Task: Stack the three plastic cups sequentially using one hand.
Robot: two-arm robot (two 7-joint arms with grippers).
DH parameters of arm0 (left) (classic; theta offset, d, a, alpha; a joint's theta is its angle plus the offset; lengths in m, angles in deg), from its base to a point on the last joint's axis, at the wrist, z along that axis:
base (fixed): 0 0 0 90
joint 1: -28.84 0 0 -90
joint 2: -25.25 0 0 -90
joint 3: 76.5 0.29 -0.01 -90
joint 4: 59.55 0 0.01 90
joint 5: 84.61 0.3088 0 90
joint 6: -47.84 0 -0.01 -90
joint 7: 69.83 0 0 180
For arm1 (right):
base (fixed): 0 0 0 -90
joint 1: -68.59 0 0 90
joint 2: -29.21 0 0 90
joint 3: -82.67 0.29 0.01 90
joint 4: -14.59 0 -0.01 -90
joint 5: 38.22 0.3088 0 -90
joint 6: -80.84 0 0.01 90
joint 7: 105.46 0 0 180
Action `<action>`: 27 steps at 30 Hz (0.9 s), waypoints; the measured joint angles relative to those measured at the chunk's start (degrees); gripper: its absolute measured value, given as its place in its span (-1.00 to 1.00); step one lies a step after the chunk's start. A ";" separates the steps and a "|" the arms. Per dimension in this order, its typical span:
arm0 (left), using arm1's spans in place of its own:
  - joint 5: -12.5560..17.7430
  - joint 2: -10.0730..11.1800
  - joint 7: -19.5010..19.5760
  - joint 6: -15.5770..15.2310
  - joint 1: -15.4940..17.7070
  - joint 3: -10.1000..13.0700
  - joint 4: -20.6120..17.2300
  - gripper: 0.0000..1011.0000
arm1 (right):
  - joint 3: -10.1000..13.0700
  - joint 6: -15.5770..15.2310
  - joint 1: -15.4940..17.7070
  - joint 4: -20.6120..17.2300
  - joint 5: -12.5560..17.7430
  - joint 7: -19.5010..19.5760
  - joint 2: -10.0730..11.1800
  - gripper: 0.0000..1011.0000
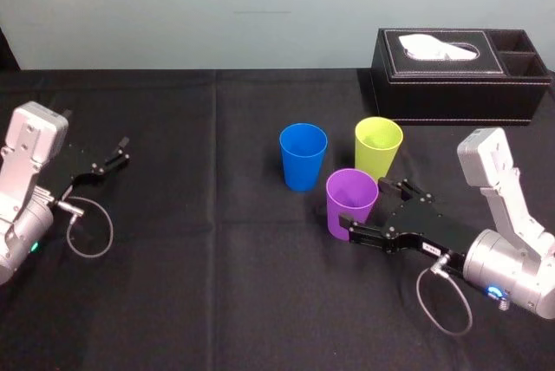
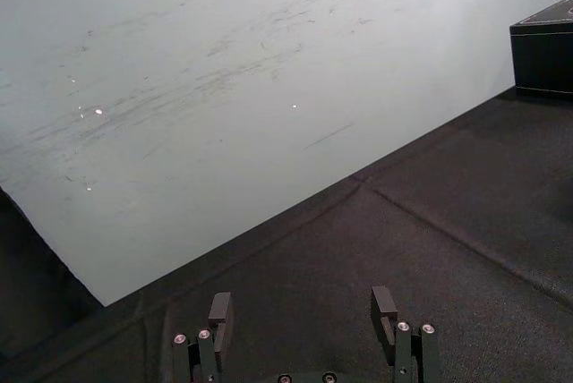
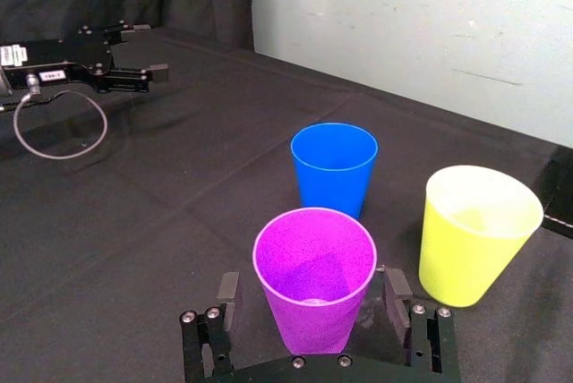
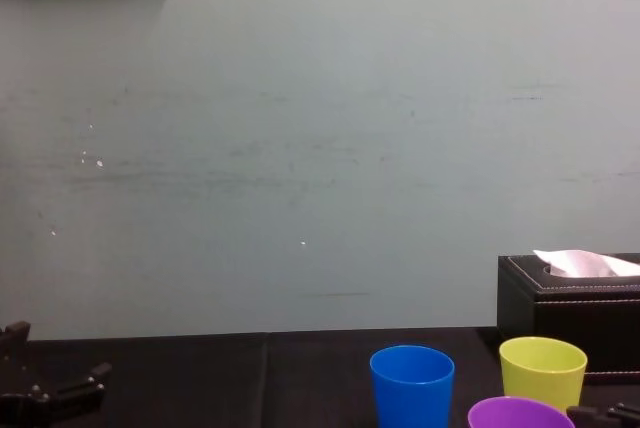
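A pale, scuffed wall [image 1: 173, 7] backs a table [image 1: 217, 302] draped in black cloth, with a black tissue box [image 1: 460, 76] at its one o'clock corner. The right gripper [image 1: 366, 204] lies low, pointing in from four o'clock, jaws spread either side of the upright purple cup [image 1: 350, 202] without visibly pinching it. The blue cup [image 1: 303, 157] stands at that cup's eleven o'clock and the yellow-green cup [image 1: 378, 147] at its one o'clock. The left gripper [image 1: 117, 154] sits at nine o'clock, jaws apart and empty.

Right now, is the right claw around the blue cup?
No, the right claw sits open around the purple cup, the blue cup stands free; the left claw idles far left.
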 joint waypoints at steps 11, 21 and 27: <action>0.00 0.00 0.00 0.00 0.00 0.00 0.00 1.00 | -0.83 1.03 -1.90 2.89 -0.78 -0.66 -1.46 0.99; 0.00 0.00 0.00 0.00 0.00 0.00 0.00 1.00 | -1.38 2.87 -3.48 5.22 -1.13 -1.53 -2.86 0.99; 0.00 0.00 0.00 0.00 0.00 0.00 0.00 1.00 | -1.79 3.45 -4.39 6.47 -1.31 -1.93 -3.58 0.99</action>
